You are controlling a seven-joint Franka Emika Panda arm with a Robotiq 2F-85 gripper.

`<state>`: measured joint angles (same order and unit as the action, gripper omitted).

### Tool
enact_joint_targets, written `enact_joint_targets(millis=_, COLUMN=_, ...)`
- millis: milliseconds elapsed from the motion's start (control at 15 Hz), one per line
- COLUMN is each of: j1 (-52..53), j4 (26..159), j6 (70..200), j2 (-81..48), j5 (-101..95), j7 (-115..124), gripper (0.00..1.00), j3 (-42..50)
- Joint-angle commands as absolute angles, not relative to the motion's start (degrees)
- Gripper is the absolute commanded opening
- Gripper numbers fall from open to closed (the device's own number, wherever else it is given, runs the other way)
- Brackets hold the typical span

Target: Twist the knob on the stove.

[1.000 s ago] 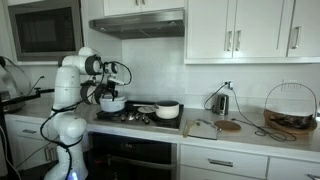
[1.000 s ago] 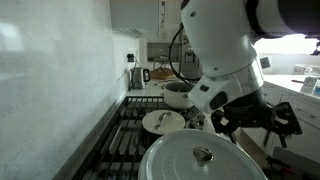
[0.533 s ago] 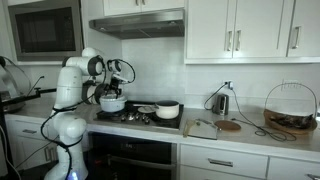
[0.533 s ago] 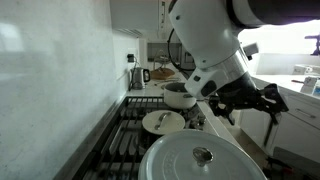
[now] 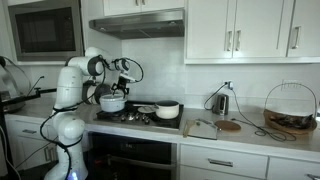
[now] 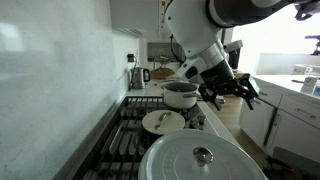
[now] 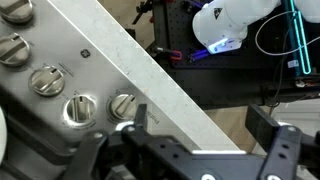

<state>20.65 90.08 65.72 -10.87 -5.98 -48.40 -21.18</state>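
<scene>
Since the earlier frames the arm (image 5: 70, 88) has raised its end effector (image 5: 127, 70) and swung it away from the lidded white pot (image 5: 112, 102), out toward the stove's front. It hangs released, jaws wide and empty, well above the row of knobs (image 7: 78, 108). The stove (image 5: 138, 116) sits in the worktop (image 5: 240, 132) beneath the range hood (image 5: 137, 24).

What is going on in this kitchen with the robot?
A white robot arm holds its black claw over the front edge of the flat black gas cooktop. The claw is open and grips nothing. In the wrist view, the round silver knobs lie just beside the claw, and none is grasped yet. A white lidded pot sits on the grates.
</scene>
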Motion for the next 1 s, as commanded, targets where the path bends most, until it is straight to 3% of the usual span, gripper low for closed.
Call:
enact_joint_targets(millis=0, j1=18.20, j4=93.06, j6=71.45, j2=-7.60, j5=-6.31, j7=-51.98, gripper=1.00, j3=-20.08)
enact_joint_targets(millis=600, j1=12.91, j4=109.17, j6=94.30, j2=4.00, j5=-2.68, j7=-71.39, gripper=1.00, j3=-15.11)
enact_joint_targets(millis=933, j1=14.05, j4=120.02, j6=100.37, j2=11.09, j5=2.53, j7=-77.43, gripper=1.00, j3=-13.68)
